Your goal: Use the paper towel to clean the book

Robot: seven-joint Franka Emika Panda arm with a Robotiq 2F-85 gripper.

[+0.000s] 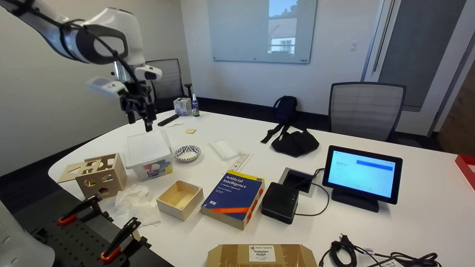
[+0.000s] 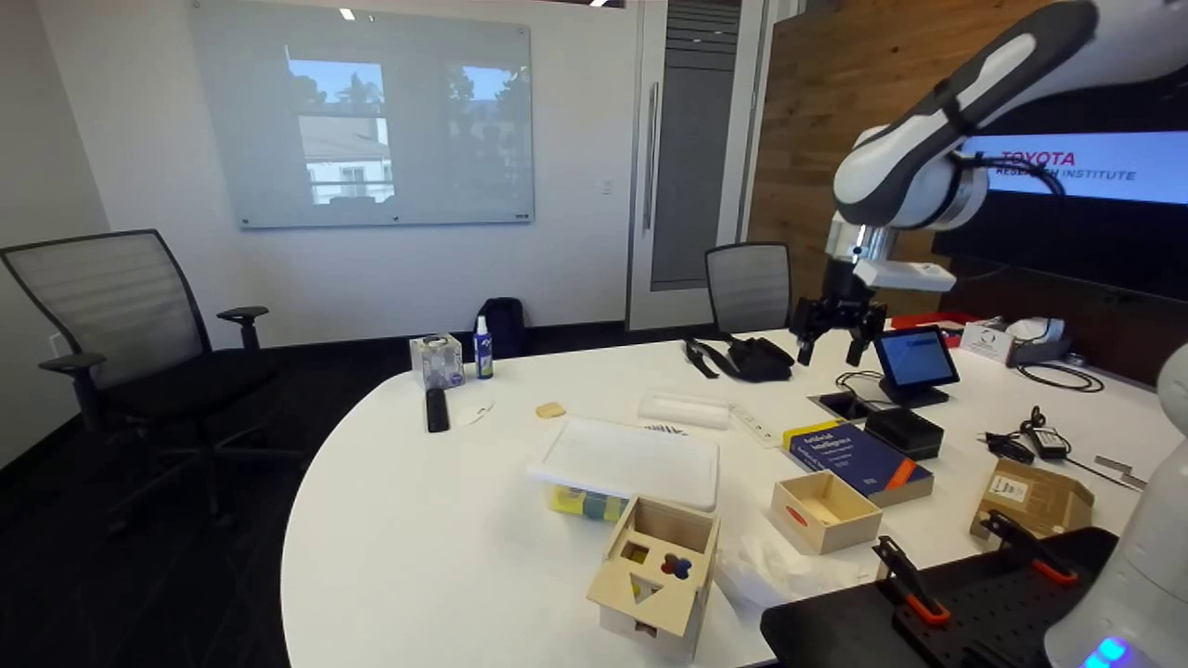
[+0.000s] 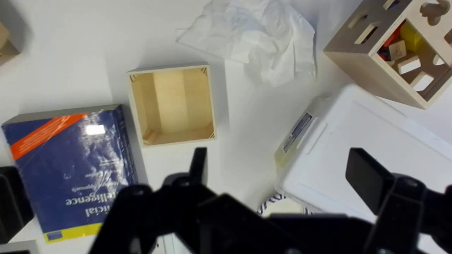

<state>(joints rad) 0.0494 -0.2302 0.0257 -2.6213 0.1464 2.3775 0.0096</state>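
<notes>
Jaws stood wide apart, nothing held; bare table and part of a lid showed between the fingers (image 3: 368, 180) in the wrist view. Gripper (image 2: 831, 353) hung well above the white table (image 2: 418, 557), fingertips pointing down.

Paper towel (image 3: 261, 38), white and crumpled, lay on the table between an open-topped wooden box (image 1: 170, 210) and a wooden shape sorter (image 3: 367, 76): apart from the box, just beside the sorter. Book (image 3: 74, 155) lay flat, cover up, on the box's other side, well apart from the towel. Dark blue cover, orange stripe across one corner, yellow band along one end, glare on the surface.

Lidded plastic tub (image 3: 388, 134) stood near the sorter, patterned bowl (image 1: 177, 152) just beside the tub. Flat black device (image 1: 280, 202) sat just beside the book; beyond it, a lit tablet (image 1: 362, 174). Farther off, spray bottle (image 2: 484, 351) and tissue box (image 2: 436, 362) stood side by side.
</notes>
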